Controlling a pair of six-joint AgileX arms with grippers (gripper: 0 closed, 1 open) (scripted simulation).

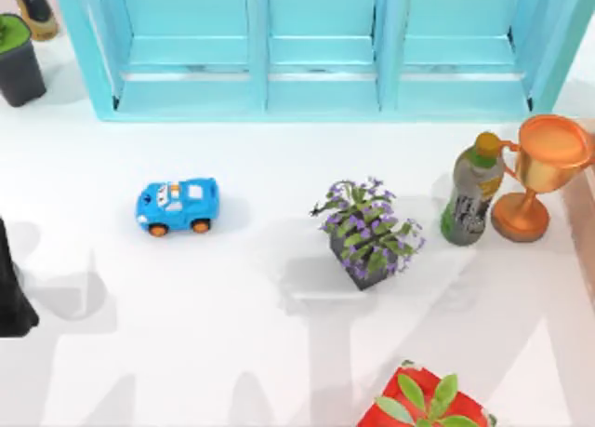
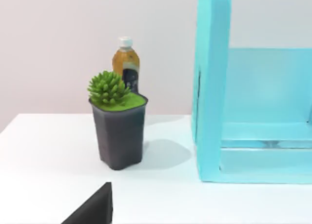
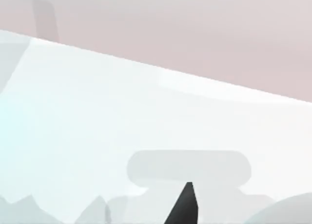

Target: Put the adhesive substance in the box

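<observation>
Nearest the front edge stands a red pot (image 1: 409, 410) with a green plant. The left arm (image 1: 9, 292) is parked at the table's left edge. A dark part of the left gripper (image 2: 95, 208) shows in its wrist view, and whether it is wide or narrow cannot be told. The right gripper (image 3: 186, 204) shows as a dark tip over bare table (image 3: 156, 116); its state cannot be told either.

Mid-table are a blue toy car (image 1: 178, 205), well left of a purple-flowered plant (image 1: 367, 233). To the right, a green bottle (image 1: 472, 193) stands upright just beside a gold trophy (image 1: 535, 171).

At the back stands the open blue box (image 1: 316, 92) with three compartments. At its left are a dark pot (image 2: 119, 131) with a succulent and, behind it, an amber bottle (image 2: 126, 63) with a white cap.

Nothing here is plainly marked as adhesive. In my judgement the amber bottle is the likelier candidate, the green one the other. Either should be light, stiff and smooth-walled, hence liable to slip or topple. I advise taking it at mid-body, below the shoulder, and keeping it upright.
</observation>
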